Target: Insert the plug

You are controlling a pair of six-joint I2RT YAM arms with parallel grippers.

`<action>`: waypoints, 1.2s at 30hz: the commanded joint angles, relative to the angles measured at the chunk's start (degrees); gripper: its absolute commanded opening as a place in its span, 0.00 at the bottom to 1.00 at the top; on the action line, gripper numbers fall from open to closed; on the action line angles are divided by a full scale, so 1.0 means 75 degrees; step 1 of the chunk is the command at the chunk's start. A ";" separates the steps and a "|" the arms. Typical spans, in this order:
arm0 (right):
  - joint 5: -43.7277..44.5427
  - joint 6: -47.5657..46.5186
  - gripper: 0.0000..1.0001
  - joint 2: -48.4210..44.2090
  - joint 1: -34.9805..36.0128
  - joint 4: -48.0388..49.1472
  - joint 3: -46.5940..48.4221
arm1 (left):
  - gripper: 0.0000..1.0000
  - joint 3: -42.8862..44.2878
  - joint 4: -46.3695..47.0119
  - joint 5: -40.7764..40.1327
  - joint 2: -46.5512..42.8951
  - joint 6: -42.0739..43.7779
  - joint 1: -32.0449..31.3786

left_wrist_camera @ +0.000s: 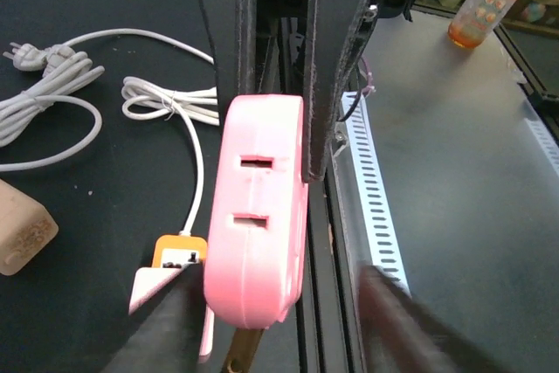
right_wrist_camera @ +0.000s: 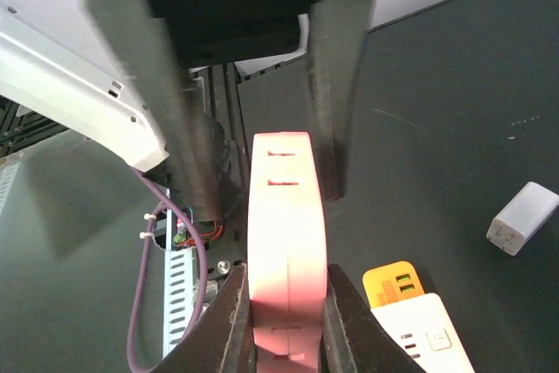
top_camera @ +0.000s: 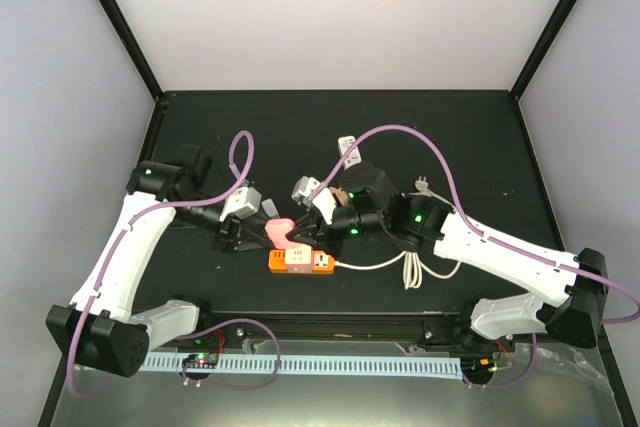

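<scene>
Pink plug sits just beyond the orange-and-white power strip, clamped between the jaws of the right gripper, whose arm reaches in low from the strip's right. The left gripper straddles the plug's other end, its jaws apart and not gripping. A coiled white cable lies right of the strip.

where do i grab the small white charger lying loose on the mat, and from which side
Pinch the white charger across its two long side faces, mid-body, coming straight down. It lies flat on the black mat with room all round, and those faces are flat and parallel. Leave free the end with two small marks, probably its pins.
</scene>
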 commanded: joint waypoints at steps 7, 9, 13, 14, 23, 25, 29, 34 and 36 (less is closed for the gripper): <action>-0.0045 -0.0195 0.01 0.0182 0.0050 -0.0282 0.0293 | 0.73 0.0298 -0.0280 0.0009 -0.0157 0.0307 -0.0056; -0.0054 -0.0237 0.01 0.0230 0.0067 -0.0349 0.0354 | 0.66 0.0312 -0.0274 -0.0085 -0.0069 0.0306 -0.0074; 0.0021 -0.0334 0.01 0.0392 0.0128 -0.0553 0.0557 | 0.37 0.0333 -0.0285 -0.0371 0.0232 0.0245 -0.0124; 0.0025 -0.0346 0.01 0.0428 0.0141 -0.0584 0.0593 | 0.34 0.0333 -0.0278 -0.0465 0.0284 0.0250 -0.0137; 0.0356 -0.0451 0.01 0.0860 0.0261 -0.1001 0.1070 | 0.02 0.0294 -0.0286 -0.0590 0.0394 0.0312 -0.0220; 0.0491 -0.0350 0.14 0.0820 0.0261 -0.0880 0.1072 | 0.02 0.0312 -0.0283 -0.0465 0.0370 0.0292 -0.0220; 0.0643 0.0196 0.52 0.0296 0.0170 0.0269 0.0469 | 0.02 0.0638 -0.0275 0.0140 0.0485 -0.0155 -0.0220; 0.0286 0.1148 0.48 -0.0694 0.0064 0.3044 -0.1206 | 0.01 0.1094 -0.0288 0.1474 0.0769 -0.0641 -0.0146; 0.0249 0.1449 0.37 -0.0969 0.0061 0.3785 -0.1627 | 0.01 0.1060 -0.0280 0.2006 0.0791 -0.0603 -0.0128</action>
